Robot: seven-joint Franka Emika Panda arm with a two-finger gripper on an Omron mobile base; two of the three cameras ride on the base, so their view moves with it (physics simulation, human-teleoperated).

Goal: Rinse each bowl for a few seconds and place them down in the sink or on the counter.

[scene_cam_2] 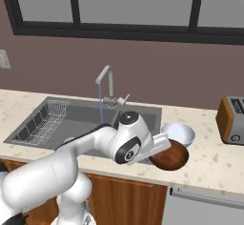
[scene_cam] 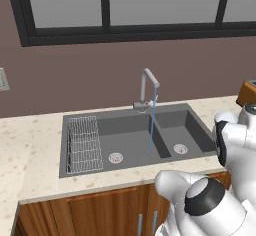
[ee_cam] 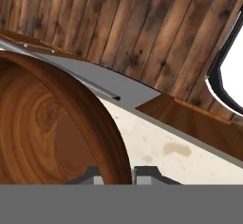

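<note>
In the right base view, the wire rack [scene_cam_2: 42,119] lies at 9 o'clock, inside the left basin of the dark grey sink [scene_cam_2: 78,119]. The curved silver tap [scene_cam_2: 107,86] stands at the sink's back rim, and a thin blue stream of water [scene_cam_2: 101,104] falls from its spout into the basin. The white arm crosses the sink's front edge toward 3 o'clock and ends in the end effector [scene_cam_2: 164,153], which is closed on the rim of a brown wooden bowl [scene_cam_2: 170,157]. The wooden bowl is tipped on edge over the front part of the beige speckled table [scene_cam_2: 209,159], just right of the sink. Directly behind it, touching or nearly so, a pale blue-grey bowl [scene_cam_2: 180,133] sits upright on the table. A toaster [scene_cam_2: 232,120] stands well apart at 3 o'clock, near the wall.

In the hand view, the wooden bowl's grained inside occupies the area from 9 to 6 o'clock, with its rim running down between the two dark fingertips [ee_cam: 151,175]. Speckled table surface lies to the right of the rim.

In the left base view, the stream drops near the divider between the two basins.
</note>
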